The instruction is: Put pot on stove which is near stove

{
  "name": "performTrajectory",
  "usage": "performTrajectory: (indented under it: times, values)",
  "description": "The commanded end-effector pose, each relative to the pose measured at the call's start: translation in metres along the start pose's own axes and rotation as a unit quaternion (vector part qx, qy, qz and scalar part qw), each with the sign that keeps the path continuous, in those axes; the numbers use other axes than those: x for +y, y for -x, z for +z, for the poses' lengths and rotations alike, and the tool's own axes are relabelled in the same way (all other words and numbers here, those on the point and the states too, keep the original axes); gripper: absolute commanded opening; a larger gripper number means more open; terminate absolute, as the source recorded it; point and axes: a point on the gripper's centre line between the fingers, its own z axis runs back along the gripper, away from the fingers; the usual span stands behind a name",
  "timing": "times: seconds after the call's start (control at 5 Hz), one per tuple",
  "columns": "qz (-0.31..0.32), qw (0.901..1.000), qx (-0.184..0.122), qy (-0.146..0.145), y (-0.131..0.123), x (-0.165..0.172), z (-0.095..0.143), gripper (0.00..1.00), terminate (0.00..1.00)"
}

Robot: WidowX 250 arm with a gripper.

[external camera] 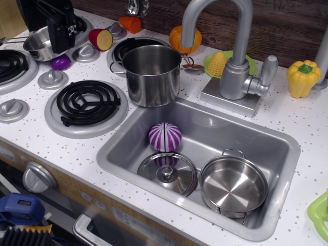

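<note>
the pot (151, 74) is judged rigid, light, slippery; its rim should be pinched. the end effector (62, 28) is open.

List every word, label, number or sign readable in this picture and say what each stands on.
No text can be read.
The end effector carries a small white mark on its black body, too blurred to read.
The pot, the faucet and the burners show no lettering.
The oven front panel below the counter bears faint shapes, too blurred to tell.
</note>
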Motion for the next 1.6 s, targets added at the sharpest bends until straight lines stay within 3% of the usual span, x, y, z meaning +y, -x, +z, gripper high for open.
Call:
performTrajectory:
  times: [0.0, 0.8, 1.4]
  values:
    - [0.0, 1.0, 0.0, 0.0, 0.0, 0.0, 0.0, 1.0, 0.0]
    - [-0.095, 0.9922, -0.081, -0.006, -0.072, 0.029, -0.022, 1.0, 0.0]
    - [-0.126, 0.9827, -0.133, 0.023, -0.124, 0.02, -0.058, 1.0, 0.0]
